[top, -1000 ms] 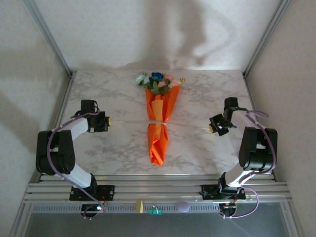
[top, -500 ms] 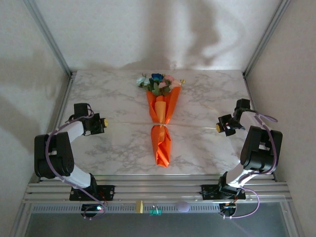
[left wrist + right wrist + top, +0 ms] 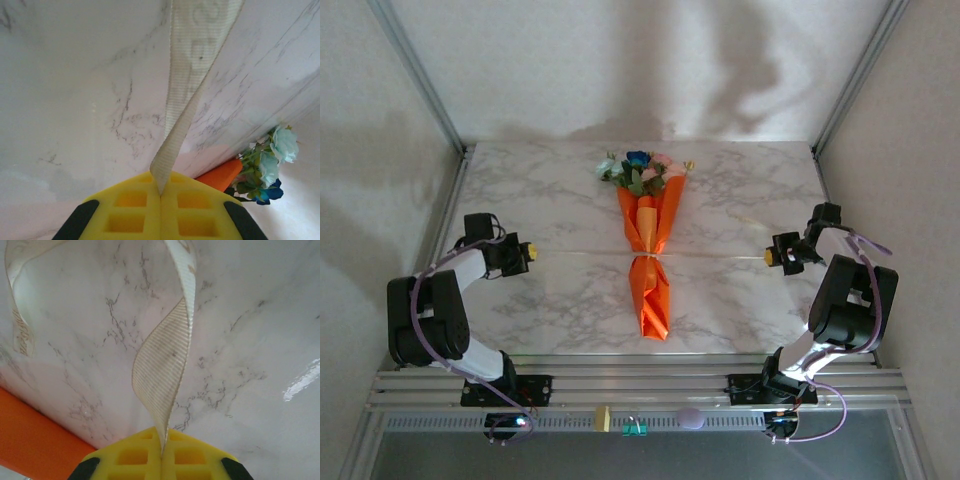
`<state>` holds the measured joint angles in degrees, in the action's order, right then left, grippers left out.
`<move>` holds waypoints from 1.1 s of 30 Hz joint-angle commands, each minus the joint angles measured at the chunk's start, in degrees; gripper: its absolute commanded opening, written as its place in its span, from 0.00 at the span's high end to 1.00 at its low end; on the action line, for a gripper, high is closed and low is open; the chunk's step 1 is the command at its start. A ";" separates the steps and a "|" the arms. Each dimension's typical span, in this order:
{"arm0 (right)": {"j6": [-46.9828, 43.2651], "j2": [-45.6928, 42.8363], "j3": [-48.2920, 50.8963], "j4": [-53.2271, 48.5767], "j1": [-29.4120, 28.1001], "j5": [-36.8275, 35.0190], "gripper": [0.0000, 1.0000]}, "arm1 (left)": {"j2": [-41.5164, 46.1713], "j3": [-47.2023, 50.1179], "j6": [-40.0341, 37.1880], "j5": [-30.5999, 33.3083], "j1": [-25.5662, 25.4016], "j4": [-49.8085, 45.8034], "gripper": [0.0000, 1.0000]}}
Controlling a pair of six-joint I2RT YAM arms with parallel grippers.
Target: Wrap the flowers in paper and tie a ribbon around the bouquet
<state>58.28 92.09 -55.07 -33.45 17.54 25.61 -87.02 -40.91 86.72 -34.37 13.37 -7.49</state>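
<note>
- We saw the ribbon [image 3: 186, 90] as finely ribbed woven cloth, faintly sheeny.
- We found the table [image 3: 260, 330] smooth, glossy and marble-patterned.
- We noted the paper [image 3: 651, 295] looked smooth and matt.
- We saw ridged bare-metal rails [image 3: 640, 385].

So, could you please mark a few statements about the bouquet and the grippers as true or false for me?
1. The left gripper and the right gripper are each shut on an end of the ribbon. True.
2. The flowers point toward the arm bases. False: they point toward the far edge of the table.
3. The ribbon circles the paper cone around its middle. True.
4. The paper lies flat and unrolled. False: it is wrapped into a cone around the flowers.
</note>
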 commanded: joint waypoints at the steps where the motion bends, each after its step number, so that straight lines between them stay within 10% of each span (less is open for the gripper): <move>1: 1.72 0.63 -0.75 4.05 3.81 -5.54 1.00 | 1.41 0.46 1.04 6.73 3.70 1.97 1.00; 33: 4.90 0.72 -0.37 7.35 16.53 -1.20 1.00 | 1.01 2.79 8.78 1.61 11.31 11.05 1.00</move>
<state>62.41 92.51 -54.74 -32.86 28.95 33.39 -86.50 -37.74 93.49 -43.35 19.22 -2.55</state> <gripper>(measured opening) 0.057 0.046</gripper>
